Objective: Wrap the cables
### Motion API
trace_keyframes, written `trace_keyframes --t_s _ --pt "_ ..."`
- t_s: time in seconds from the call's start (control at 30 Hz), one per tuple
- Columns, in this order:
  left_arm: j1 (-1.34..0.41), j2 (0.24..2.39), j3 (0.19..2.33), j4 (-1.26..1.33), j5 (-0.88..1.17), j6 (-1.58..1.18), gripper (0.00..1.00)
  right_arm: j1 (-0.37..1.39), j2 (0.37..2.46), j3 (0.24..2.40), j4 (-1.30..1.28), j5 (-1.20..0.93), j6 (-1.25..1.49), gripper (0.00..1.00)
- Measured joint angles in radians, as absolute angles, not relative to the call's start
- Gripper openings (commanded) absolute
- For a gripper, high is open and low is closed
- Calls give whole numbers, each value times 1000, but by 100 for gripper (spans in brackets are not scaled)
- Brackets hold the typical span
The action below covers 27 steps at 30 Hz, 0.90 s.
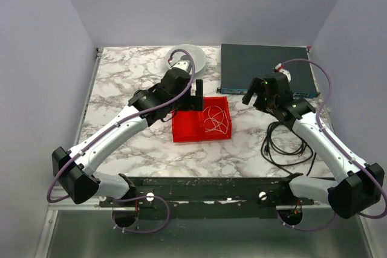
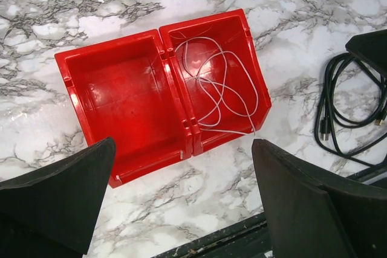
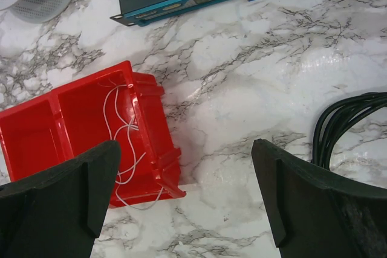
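Note:
A thin white cable (image 1: 216, 119) lies loosely tangled in the right compartment of a red two-compartment bin (image 1: 188, 129); it also shows in the left wrist view (image 2: 221, 86) and the right wrist view (image 3: 124, 143). A black cable (image 1: 284, 146) lies in loose loops on the marble at the right, also in the left wrist view (image 2: 341, 113) and the right wrist view (image 3: 344, 125). My left gripper (image 1: 196, 96) hovers open and empty above the bin's back edge. My right gripper (image 1: 255, 93) is open and empty, above bare marble between the bin and the black cable.
A dark network switch with a teal front (image 1: 266, 67) sits at the back right. A white perforated disc (image 1: 187, 58) lies at the back centre. The bin's left compartment (image 2: 124, 101) holds nothing. A black rail (image 1: 211, 188) runs along the table's near edge.

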<state>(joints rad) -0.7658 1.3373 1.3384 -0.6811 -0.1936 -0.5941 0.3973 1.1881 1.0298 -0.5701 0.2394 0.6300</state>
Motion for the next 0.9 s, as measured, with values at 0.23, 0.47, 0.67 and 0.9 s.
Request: trace_keyframes --t_s 0.23,0.47,0.67,0.9 --pt "-766 1316 1335 -665 -193 -607 99 397 1177 1030 -571 243 631 100" --pt "-772 1385 1412 -665 -189 -654 99 397 1153 1030 -580 260 632 100" --pt "-829 1544 1553 -626 -157 -708 99 397 1126 1030 -599 276 636 100" --pt "-899 1803 1755 -595 -102 -756 99 397 1095 1030 -644 301 638 100"
